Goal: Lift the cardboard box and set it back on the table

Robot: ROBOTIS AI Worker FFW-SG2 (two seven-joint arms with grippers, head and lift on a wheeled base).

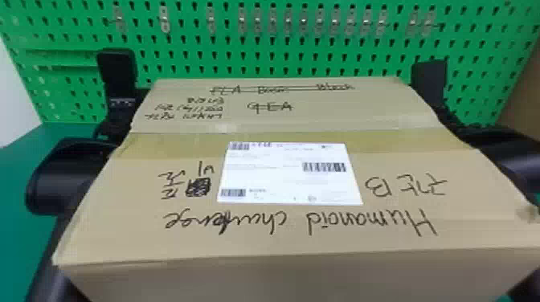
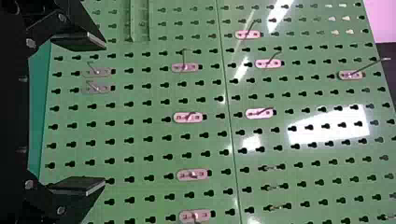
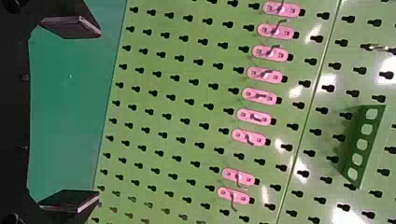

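Observation:
The closed cardboard box (image 1: 289, 225), with handwriting and a white label on top, fills the middle of the head view between the two arms. At its far left corner stands my left gripper (image 1: 117, 72); my right gripper (image 1: 430, 82) is at the far right corner. Both arms run along the box's sides. In the left wrist view my left gripper (image 2: 105, 114) is open, its fingers wide apart with nothing between them. The right wrist view has my right gripper (image 3: 99, 113) open and unfilled too. The box's underside is hidden, so I cannot tell whether it touches the table.
Behind the box rises a green pegboard (image 1: 193, 52) with a row of small hooks. The green table (image 1: 20, 172) shows to the left of the left arm. A green holder with holes (image 3: 366, 144) is mounted on the pegboard in the right wrist view.

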